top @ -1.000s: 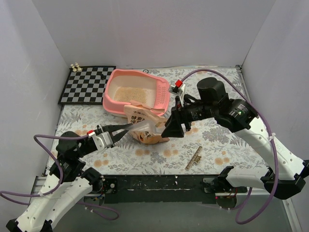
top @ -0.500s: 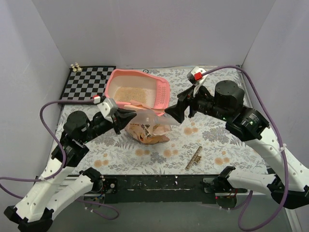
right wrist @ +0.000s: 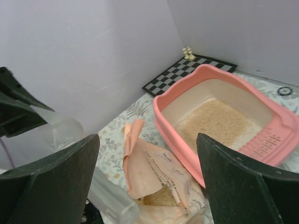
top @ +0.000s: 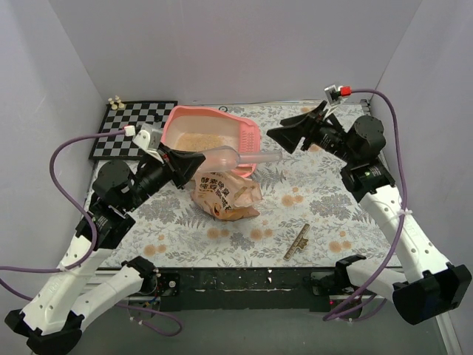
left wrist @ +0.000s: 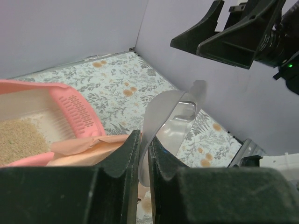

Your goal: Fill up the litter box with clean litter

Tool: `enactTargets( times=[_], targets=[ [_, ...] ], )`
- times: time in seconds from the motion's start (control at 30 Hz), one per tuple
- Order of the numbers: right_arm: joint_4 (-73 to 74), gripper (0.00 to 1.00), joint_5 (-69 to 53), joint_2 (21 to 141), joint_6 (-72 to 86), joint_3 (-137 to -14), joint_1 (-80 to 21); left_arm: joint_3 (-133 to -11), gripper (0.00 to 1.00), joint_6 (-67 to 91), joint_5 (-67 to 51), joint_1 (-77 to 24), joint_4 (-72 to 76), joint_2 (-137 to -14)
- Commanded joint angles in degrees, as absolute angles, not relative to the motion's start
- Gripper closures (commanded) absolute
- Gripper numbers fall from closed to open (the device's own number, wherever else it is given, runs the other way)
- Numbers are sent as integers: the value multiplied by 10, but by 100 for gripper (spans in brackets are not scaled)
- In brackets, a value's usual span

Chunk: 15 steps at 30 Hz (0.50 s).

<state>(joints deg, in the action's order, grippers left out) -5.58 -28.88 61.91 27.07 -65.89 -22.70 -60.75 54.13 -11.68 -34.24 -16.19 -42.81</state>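
Litter box: a pink tub at the upper middle of the top view. It sits flat on the flowery counter, just right of the checkerboard.
Clean litter: a thin patch of sandy grains on the floor of the box. More grains show inside the open bag.
How the litter handles: I think it is loose and runs like sand. Jaws cannot pinch it, so it has to be scooped or poured. It will spill if it is tipped too soon.
Bag: crinkly, soft and floppy. It lies on the counter just below the box, in the middle of the top view.
Scoop: see-through plastic that looks light, thin and slippery. It is up in the air over the bag, and I see no grains in it.
Left jaws: closed tight on the thin rim at the scoop's cup end.
Right jaws: wide open and holding nothing, up high at the upper right, near the tip of the scoop's handle.
Where to hold: the long handle looks best. Keep the cup level until it is over the box.
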Motion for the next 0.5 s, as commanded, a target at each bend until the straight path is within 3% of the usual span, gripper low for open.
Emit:
enactTargets(
  times=[0.0, 0.17, 0.27, 0.47],
  targets=[
    [-327, 10, -414, 619, 444, -590, -198, -571, 100, 629, -69, -341, -135, -420],
    [-519, 12, -467, 640, 577, -495, -148, -520, 100, 678, -108, -333, -77, -424],
    [-645, 12, -492, 642, 655, -433, -109, -498, 100, 718, -199, -307, -27, -448],
    [-602, 13, -505, 593, 607, -378, -60, -454, 100, 786, -363, -208, 103, -490]
  ],
)
